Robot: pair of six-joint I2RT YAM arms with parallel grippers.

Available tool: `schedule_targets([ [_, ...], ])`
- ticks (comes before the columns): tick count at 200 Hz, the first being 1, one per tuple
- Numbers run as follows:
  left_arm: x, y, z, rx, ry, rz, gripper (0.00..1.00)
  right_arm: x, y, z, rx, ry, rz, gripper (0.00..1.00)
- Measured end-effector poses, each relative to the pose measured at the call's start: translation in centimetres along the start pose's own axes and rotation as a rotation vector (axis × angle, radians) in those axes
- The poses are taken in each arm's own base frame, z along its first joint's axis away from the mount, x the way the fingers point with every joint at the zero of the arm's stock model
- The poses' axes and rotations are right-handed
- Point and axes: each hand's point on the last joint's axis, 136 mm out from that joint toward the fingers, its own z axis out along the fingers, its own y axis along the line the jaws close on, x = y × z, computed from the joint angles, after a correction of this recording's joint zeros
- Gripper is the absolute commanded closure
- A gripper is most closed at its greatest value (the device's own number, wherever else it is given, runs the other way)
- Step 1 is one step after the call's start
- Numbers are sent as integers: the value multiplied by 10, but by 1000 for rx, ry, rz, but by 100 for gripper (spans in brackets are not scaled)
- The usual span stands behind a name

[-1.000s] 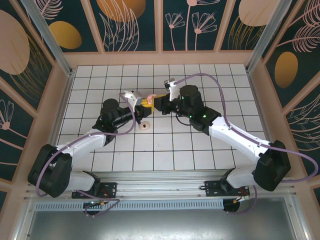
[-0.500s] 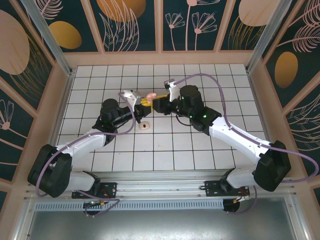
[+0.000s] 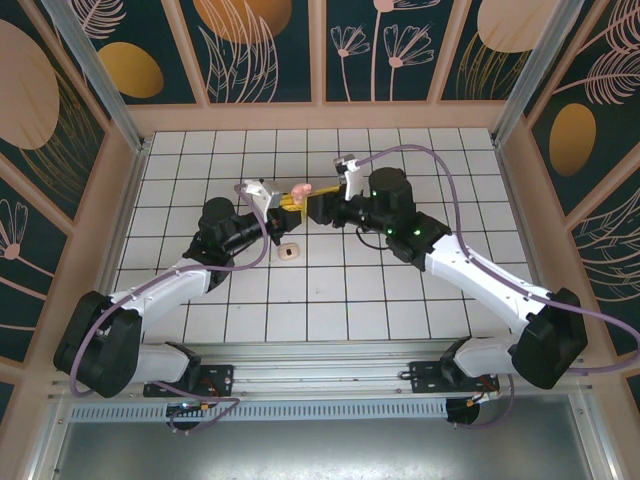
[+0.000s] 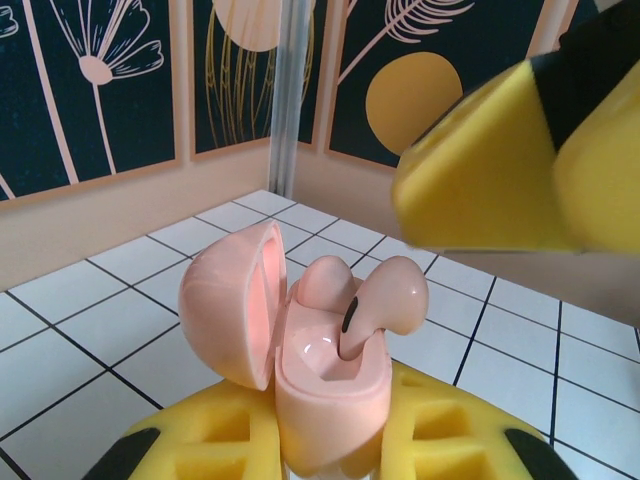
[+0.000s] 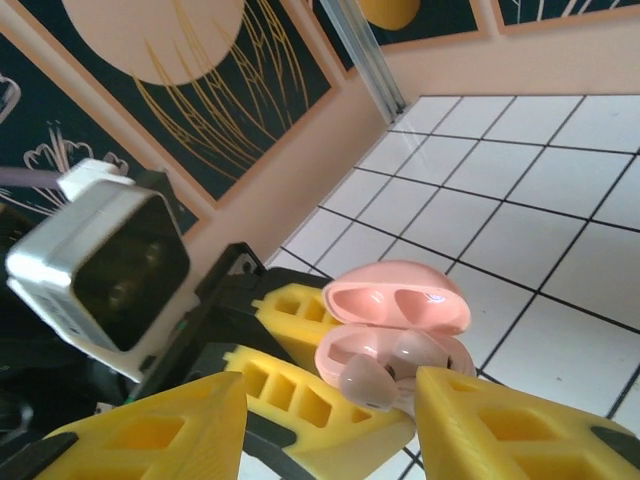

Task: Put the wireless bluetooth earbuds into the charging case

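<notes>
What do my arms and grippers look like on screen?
The left arm and right arm match: white shells, black joints and bases, each with a lilac cable. Green lights dot the right arm near its wrist. The left gripper and right gripper have yellow fingers with square moulded pockets. A white boxed camera sits by the left one.

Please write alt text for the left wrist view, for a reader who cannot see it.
An open pink case, held by the left gripper, contains two earbuds; the right one stands higher. The right gripper's yellow finger hangs blurred at upper right, above the white tiled floor.
</notes>
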Motion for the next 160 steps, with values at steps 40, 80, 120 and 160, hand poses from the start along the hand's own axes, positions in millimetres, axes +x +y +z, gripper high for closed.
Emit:
schedule_targets([
  [40,0,0,0,0,0,0,91,-17,11,-13,-89,-44,47,57],
  [80,-1,0,0,1,-2,-1,91,-11,6,-16,-124,-34,114,63],
  [120,-2,0,0,2,-7,1,91,-8,9,-14,-165,-17,144,64],
  [160,-2,-1,0,3,-9,2,91,-5,7,-8,-189,1,167,64],
])
